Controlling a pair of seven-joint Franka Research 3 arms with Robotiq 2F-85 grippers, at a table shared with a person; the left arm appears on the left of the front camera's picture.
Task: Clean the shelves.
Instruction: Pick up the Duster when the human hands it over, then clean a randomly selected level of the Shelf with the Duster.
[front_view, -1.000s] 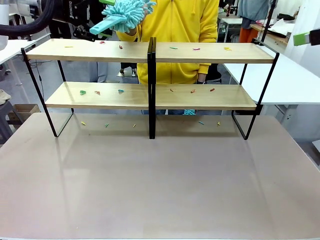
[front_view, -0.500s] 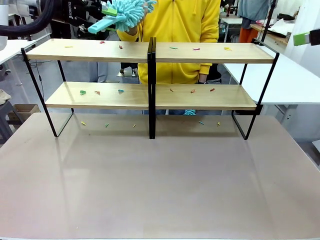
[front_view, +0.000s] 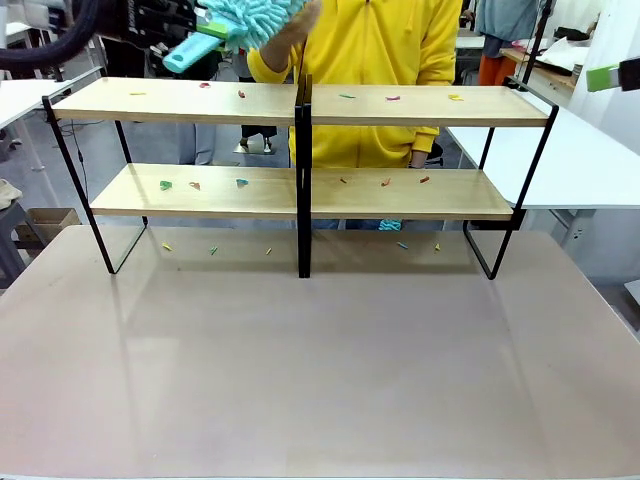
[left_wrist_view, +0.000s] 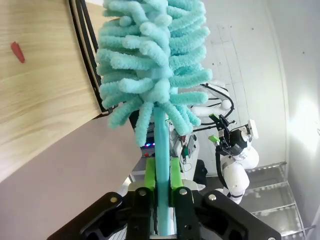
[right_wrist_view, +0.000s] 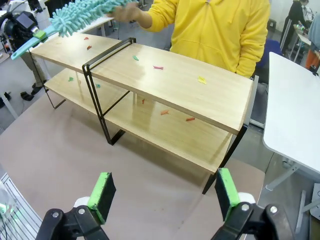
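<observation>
Along the counter's (front_view: 300, 380) far edge stand the shelves (front_view: 420, 105), coloured scraps (front_view: 241, 94) littering both boards. Left tool (left_wrist_view: 161, 177) pinches a teal duster (left_wrist_view: 150, 65) by its handle above their left end; right tool (right_wrist_view: 165, 195) hangs spread. Sweeping seems unstarted.

the grey-brown tabletop (front_view: 320, 380) bears the shelves (front_view: 420, 110), a two-tier rack of light wood; small coloured scraps (front_view: 165, 185) lie scattered on both boards and on the tabletop beneath

Black jaws, green pads (right_wrist_view: 104, 192), perhaps rubber
</observation>
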